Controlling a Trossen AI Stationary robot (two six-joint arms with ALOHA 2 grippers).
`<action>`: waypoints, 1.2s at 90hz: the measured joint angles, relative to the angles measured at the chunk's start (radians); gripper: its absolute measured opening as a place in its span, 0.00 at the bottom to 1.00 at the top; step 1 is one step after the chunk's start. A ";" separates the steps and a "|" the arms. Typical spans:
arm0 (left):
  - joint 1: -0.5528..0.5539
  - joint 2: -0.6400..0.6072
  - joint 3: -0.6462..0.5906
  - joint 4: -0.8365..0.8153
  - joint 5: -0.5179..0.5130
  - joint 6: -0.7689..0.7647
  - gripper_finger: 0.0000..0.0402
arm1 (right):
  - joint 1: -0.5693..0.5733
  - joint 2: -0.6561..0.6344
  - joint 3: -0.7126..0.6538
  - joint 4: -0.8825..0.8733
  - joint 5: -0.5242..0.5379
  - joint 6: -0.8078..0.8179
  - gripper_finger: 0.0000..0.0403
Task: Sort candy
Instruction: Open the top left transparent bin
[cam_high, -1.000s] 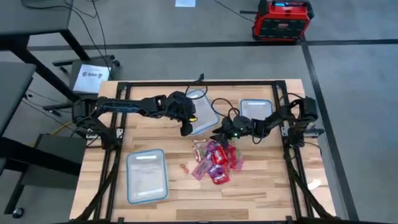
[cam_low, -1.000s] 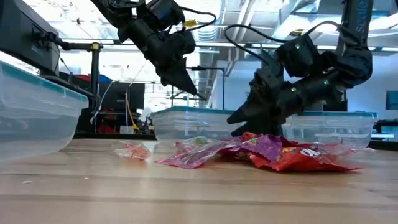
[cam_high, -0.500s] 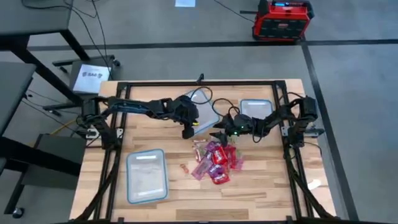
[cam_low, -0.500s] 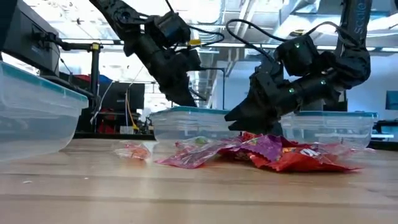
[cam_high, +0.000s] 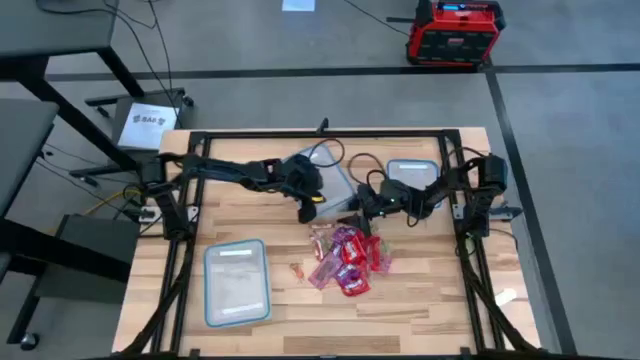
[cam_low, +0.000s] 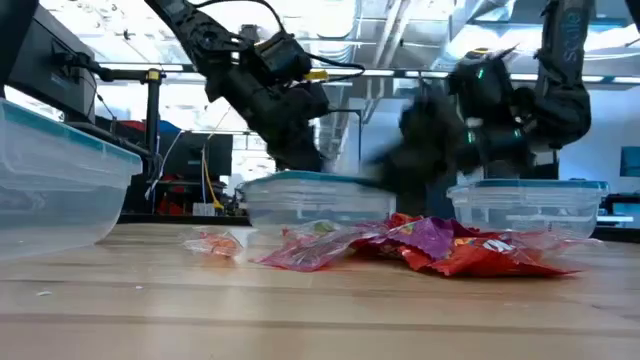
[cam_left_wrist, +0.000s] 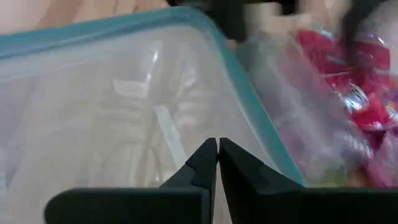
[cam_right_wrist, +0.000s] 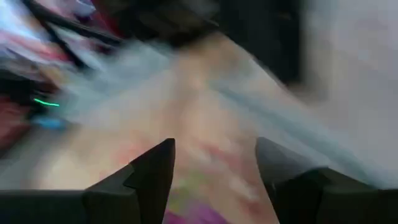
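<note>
Shiny red and pink candy packets (cam_high: 348, 260) lie crinkled in a heap on my pale wooden slatted table (cam_high: 400, 310). My left gripper (cam_left_wrist: 217, 155), fingers pressed together on nothing, hangs over a clear blue-rimmed plastic container (cam_left_wrist: 124, 118). My right gripper (cam_right_wrist: 214, 165), spread wide, is just beyond the heap; its view is blurred.
</note>
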 joint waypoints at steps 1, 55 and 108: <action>0.000 0.002 0.000 0.000 -0.002 0.000 0.02 | -0.002 0.003 0.000 0.017 -0.015 0.011 0.50; -0.059 -0.276 0.022 -0.187 -0.101 -0.121 0.02 | 0.017 -0.366 0.213 -0.883 0.205 -0.318 0.37; -0.114 -0.248 -0.053 -0.328 -0.377 -0.275 0.02 | -0.176 -0.040 0.662 -1.421 0.370 -0.510 0.35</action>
